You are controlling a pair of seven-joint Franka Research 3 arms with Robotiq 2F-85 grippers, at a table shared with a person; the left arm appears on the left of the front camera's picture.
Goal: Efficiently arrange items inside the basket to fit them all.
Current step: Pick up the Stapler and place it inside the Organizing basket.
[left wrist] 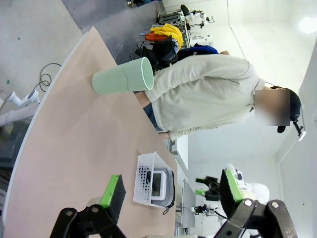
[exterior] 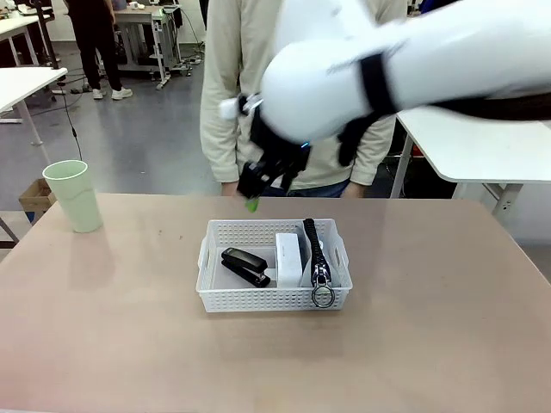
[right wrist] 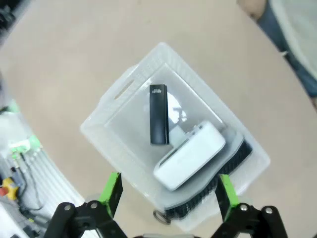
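Right claw [right wrist: 168,193]: jaws wide apart, empty. Below it, white basket [right wrist: 130,130] holding black stapler [right wrist: 158,115], white box [right wrist: 190,154], grey zip pouch [right wrist: 237,154]. Left claw [left wrist: 171,191]: spread, empty.

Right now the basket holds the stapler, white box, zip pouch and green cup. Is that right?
No: the green cup stands on the table outside the basket, as the front view shows; the stapler, white box and zip pouch are inside.

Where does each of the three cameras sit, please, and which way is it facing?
Front: robot's side, facing across the table at the person; right arm above the basket.
Left wrist: along the table past the open left gripper toward the cup.
Right wrist: straight down past the open right gripper onto the stapler.
All three share the basket.
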